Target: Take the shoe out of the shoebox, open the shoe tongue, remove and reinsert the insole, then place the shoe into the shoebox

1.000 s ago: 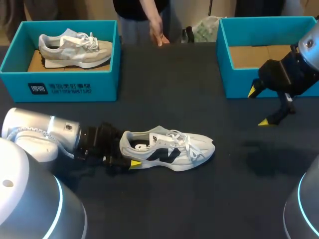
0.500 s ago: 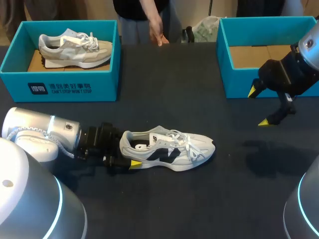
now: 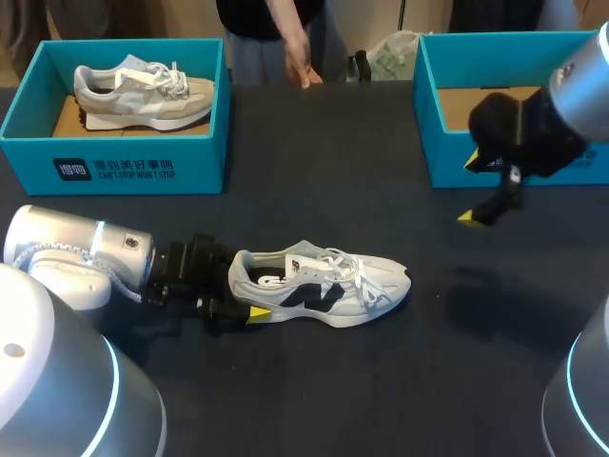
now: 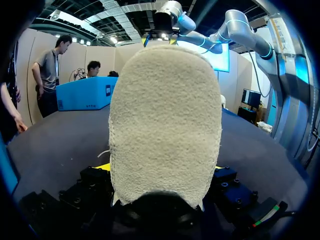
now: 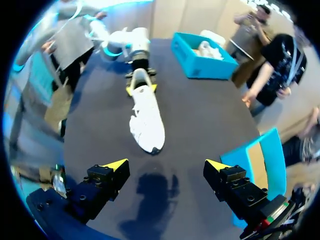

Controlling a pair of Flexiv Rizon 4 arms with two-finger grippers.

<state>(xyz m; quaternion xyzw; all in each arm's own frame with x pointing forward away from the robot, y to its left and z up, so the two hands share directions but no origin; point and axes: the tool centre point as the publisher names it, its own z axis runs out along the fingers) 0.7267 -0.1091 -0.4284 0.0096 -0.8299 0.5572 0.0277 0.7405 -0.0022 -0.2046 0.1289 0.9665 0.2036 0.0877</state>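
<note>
A white sneaker with a dark side logo lies on its sole mid-table, toe pointing right. My left gripper stands open at its heel, one finger on each side. In the left wrist view the suede heel fills the space between the fingers of that gripper. My right gripper hangs open and empty above the table in front of the right shoebox, apart from the shoe. From the right gripper the sneaker lies ahead, with the left gripper at its far end.
The blue shoebox at the back left holds a second grey sneaker. The right shoebox shows only its cardboard floor. A person's hand hangs at the table's far edge. Dark tabletop lies in front of the shoe.
My right gripper has moved left and a little farther back, still open. The left arm and the sneaker have kept still.
</note>
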